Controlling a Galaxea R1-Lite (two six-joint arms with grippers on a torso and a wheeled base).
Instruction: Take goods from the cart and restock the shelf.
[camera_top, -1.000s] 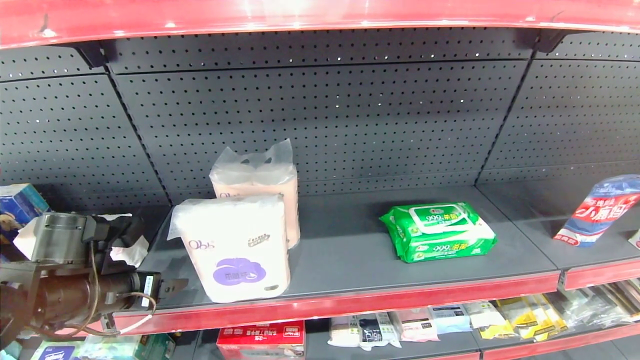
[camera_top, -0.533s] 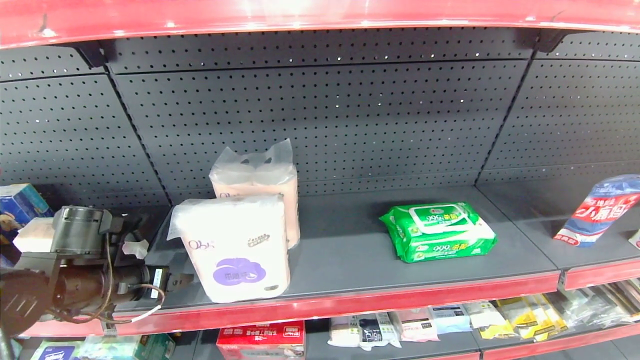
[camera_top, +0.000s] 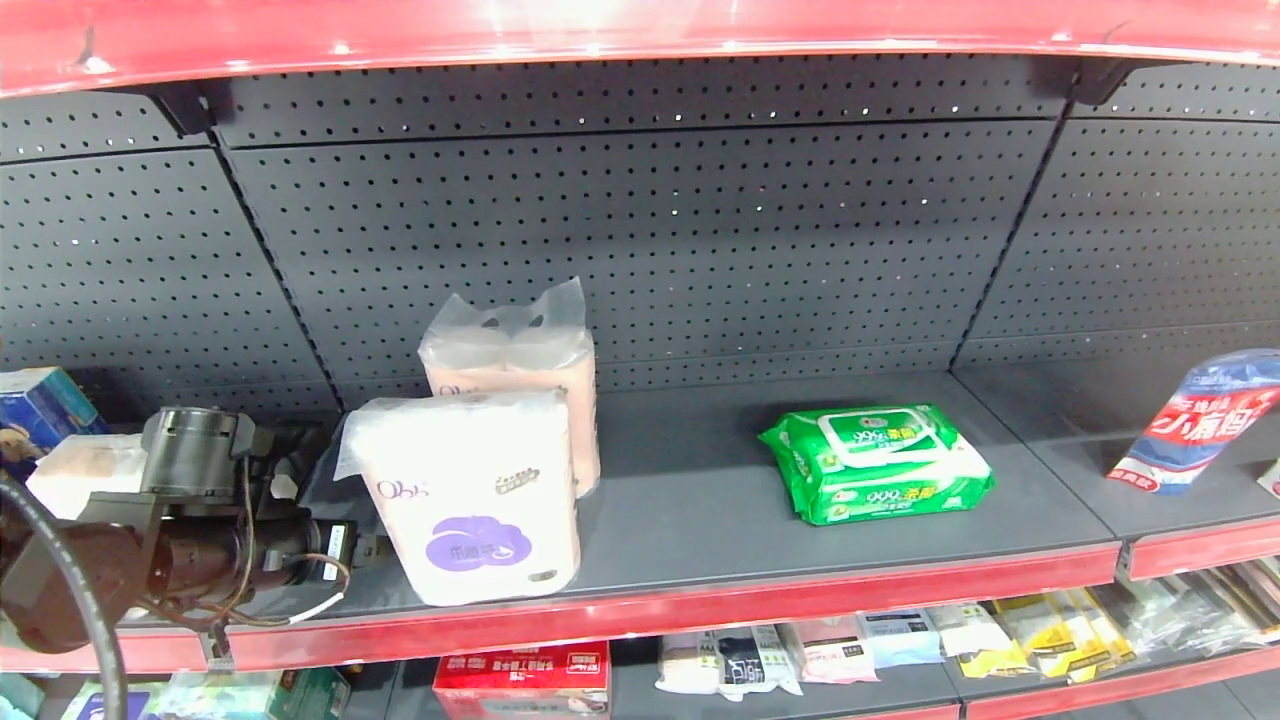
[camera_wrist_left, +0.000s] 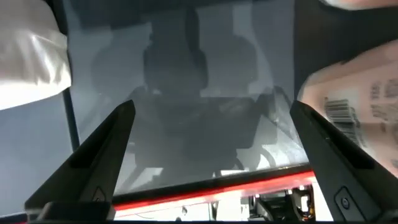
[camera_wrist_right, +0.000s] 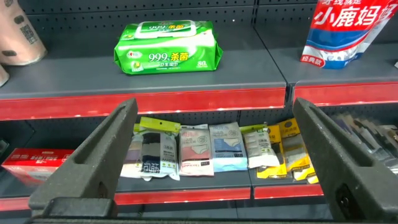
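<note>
L gripper (camera_wrist_left: 212, 111) sits low at the shelf's front, fingers spread wide w/ nothing between them, just bare shelf deck under it. R gripper (camera_wrist_right: 216, 106) is likewise released & empty, held back from the shelf (camera_top: 700, 598) & facing its red lip, w/ small sachets (camera_wrist_right: 205, 149) on the tier below

Task's thing nearest the L gripper: white roll pack (camera_top: 470, 500), upright at the front edge of the shelf, just beside the fingertips; can't tell if they touch. Prob light for its bulk, soft & squashy, w/ a slick film wrap, so a pinch on a corner would likely slide or only gather film. Best hold, I'd say: jaws wide across the two flat sides, mid-height, squeeze enough to dent the rolls a bit. It looks tall for its footprint, so a nudge near the top may tip it

Directly behind it & touching or nearly so stands a pink roll pack (camera_top: 520, 360), loose film handle sticking up; that handle seems too flimsy to take hold of. Further right, well apart, a green wipes pack (camera_top: 878, 462) lies flat mid-shelf: denser, floppy, prob best gripped across its short width. Blue-red bag (camera_top: 1195, 420) leans in the next bay. Pegboard back (camera_top: 640, 230) closes it off behind
</note>
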